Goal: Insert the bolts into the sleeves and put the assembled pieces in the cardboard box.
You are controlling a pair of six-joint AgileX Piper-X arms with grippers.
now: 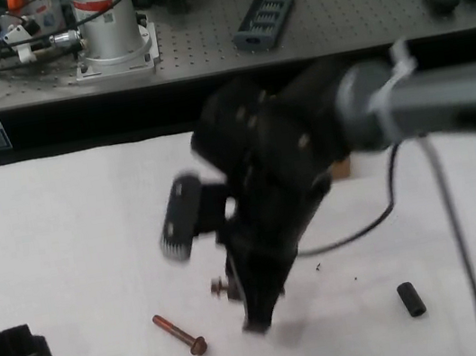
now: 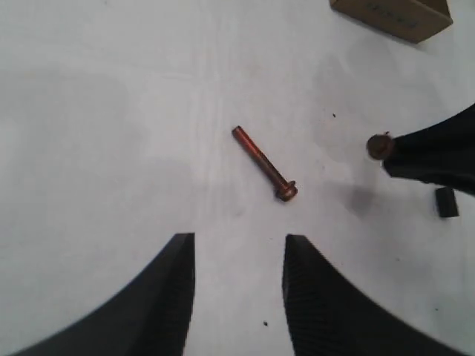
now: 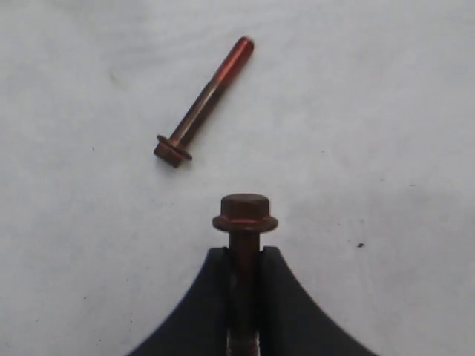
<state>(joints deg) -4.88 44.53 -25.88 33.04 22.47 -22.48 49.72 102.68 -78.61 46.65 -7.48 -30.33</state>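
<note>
Two bolts in play. L gripper hangs near the loose bolt, jaws open, nothing btwn them. That bolt lies flat on white cloth. R gripper just beside it, clamped on 2nd bolt, head sticking out. Sleeve well apart, past R gripper. Cardboard box farthest off.

Hides the shank of the held bolt between the fingers of the right gripper. Cuts the cardboard box off at the left wrist view's edge.
</note>
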